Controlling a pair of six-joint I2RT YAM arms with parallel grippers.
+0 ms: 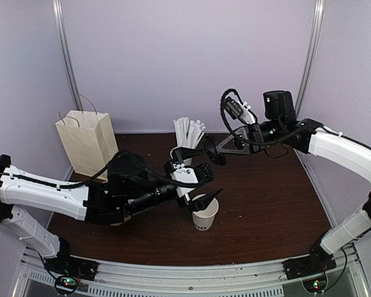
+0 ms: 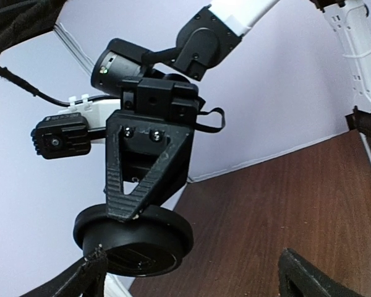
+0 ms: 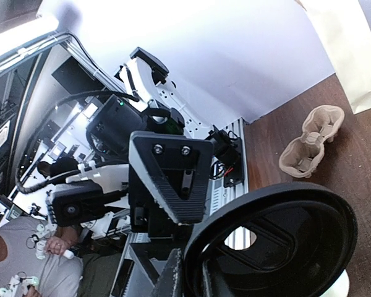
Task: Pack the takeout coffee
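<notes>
Right gripper (image 2: 128, 209), clamped on the rim of the black lid (image 2: 133, 240), holds it on the far side of the paper cup (image 1: 205, 214). Left gripper (image 2: 193, 266), spread wide and empty, apparently reaches for the lid.

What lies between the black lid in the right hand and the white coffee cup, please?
Only the open left hand, one finger over the coffee cup; the black lid in the right hand lies beyond. The top view shows this.
</notes>
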